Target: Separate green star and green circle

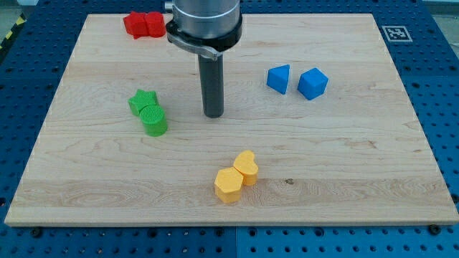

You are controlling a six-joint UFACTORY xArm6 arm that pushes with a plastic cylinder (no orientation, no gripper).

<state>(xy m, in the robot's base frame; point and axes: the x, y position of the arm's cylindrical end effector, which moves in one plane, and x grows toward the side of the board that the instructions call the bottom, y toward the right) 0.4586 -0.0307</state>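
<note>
Wooden board (344,193) on blue pegboard: green star (142,101) touches green circle (154,120) at the view's left. My tip (213,115), a jawless rod, stands apart on their right. Best wedge into their seam, pushing one away.

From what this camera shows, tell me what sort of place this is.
Probably a robotics lab bench: a wooden board on a blue perforated table, a printed marker tag at the board's corner, and small coloured blocks like the green star.

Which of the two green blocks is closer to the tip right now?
The green circle, the lower of the touching pair, lies nearer my tip; the green star sits farther toward the view's upper left.
</note>
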